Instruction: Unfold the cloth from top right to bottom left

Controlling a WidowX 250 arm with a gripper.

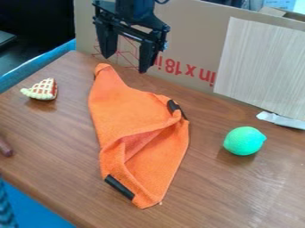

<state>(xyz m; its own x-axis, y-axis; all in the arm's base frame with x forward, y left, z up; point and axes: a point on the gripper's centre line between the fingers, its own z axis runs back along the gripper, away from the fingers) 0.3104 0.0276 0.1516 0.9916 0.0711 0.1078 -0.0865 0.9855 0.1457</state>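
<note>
near end: a black strip (119, 187) sits by the near tip of the orange cloth (122, 107), toward the desk's (244, 196) near left edge; you likely finish here.
middle: rumpled and folded; peel only the upper layer, low and slow, so the rest doesn't drag.
right side: another black strip (174, 107) probably marks your pinch.
gripper (125, 63): by the far tip, fingers wide apart, holding nothing.
cardboard box (184, 40): along the far edge; you can't tell its contents.

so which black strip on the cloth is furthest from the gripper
The lower-left strip, near the bottom of the cloth; the right-edge strip sits closer.
</note>
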